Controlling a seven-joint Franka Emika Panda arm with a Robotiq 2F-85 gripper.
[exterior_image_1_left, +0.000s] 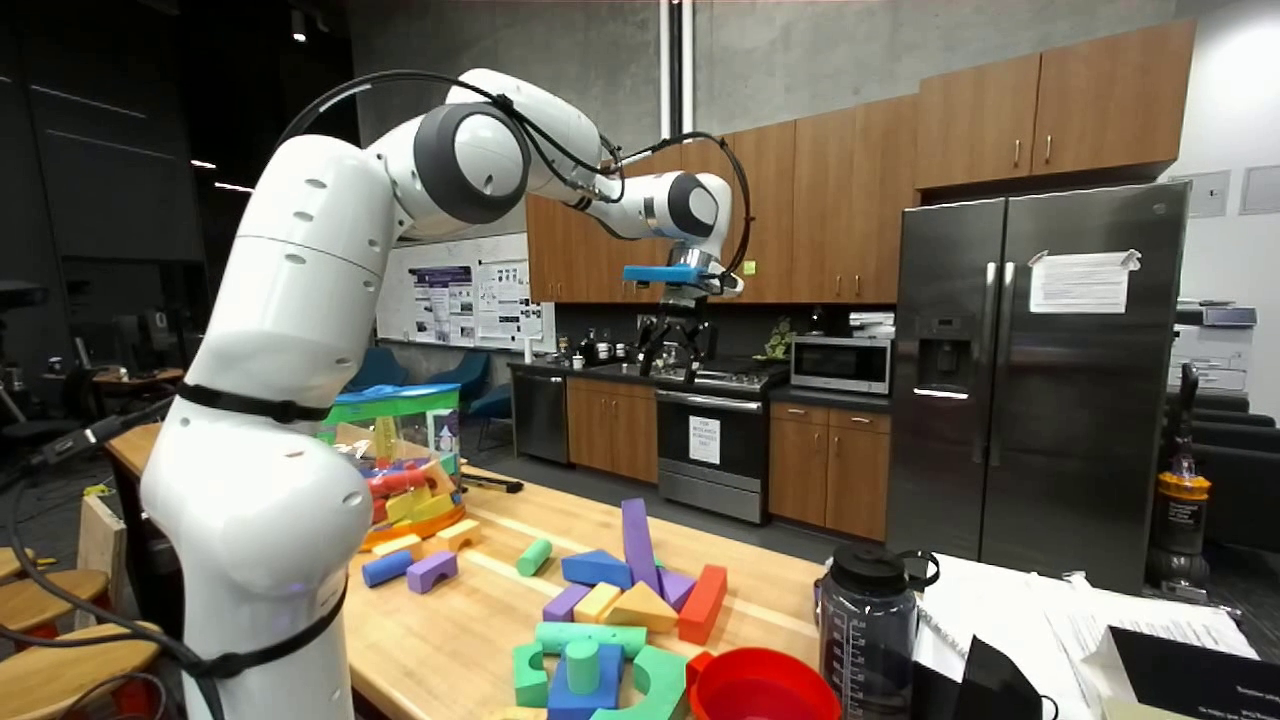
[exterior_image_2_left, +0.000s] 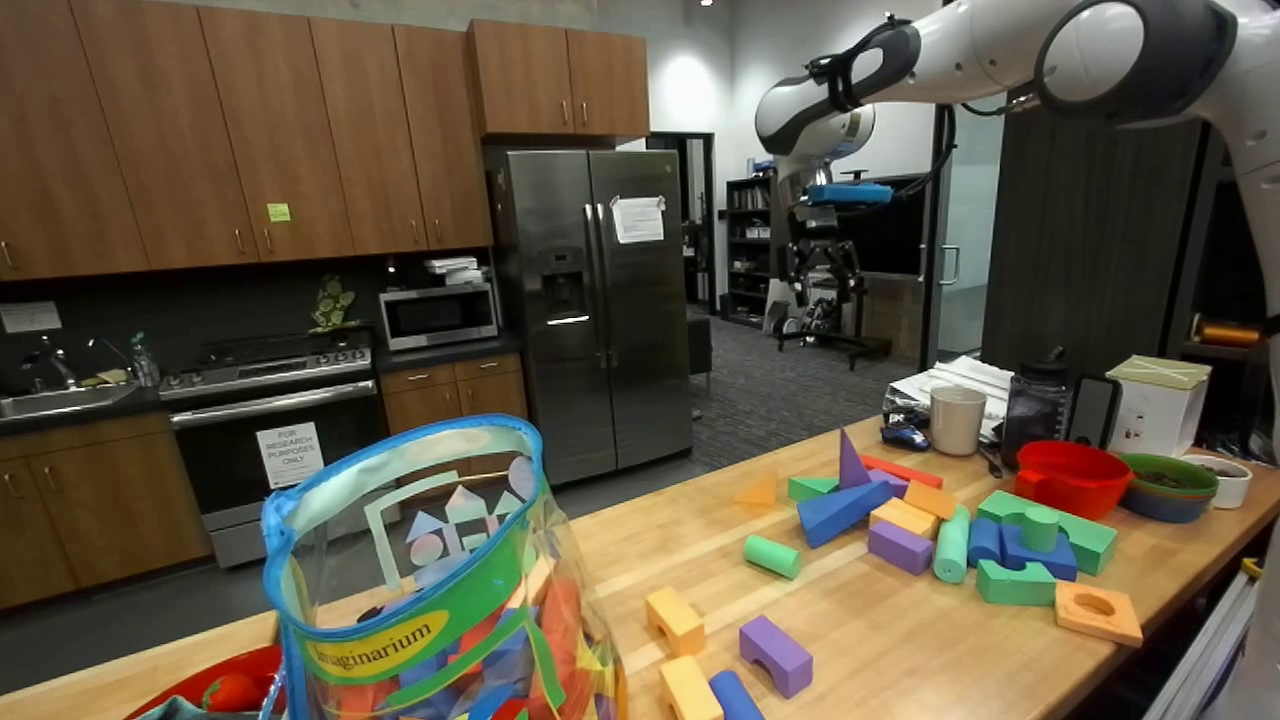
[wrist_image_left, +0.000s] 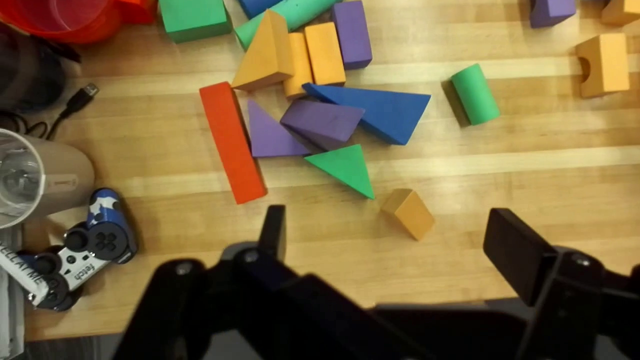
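Spread wide and empty, the black jointed gripper (wrist_image_left: 389, 220) hung above a pale wooden table (wrist_image_left: 575, 185); nearest below lay a small wooden-looking orange prism (wrist_image_left: 410, 215), while a similar purple wedge (exterior_image_1_left: 640, 550) stood on end, steadied, I guessed, by its broad base.

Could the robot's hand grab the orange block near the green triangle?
Probably yes: the gripper hangs open and empty, and the orange block lies uncovered, the green triangle close but apart.

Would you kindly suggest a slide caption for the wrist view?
Open pincer above a wooden table scattered with colorful blocks, a game controller at image left.
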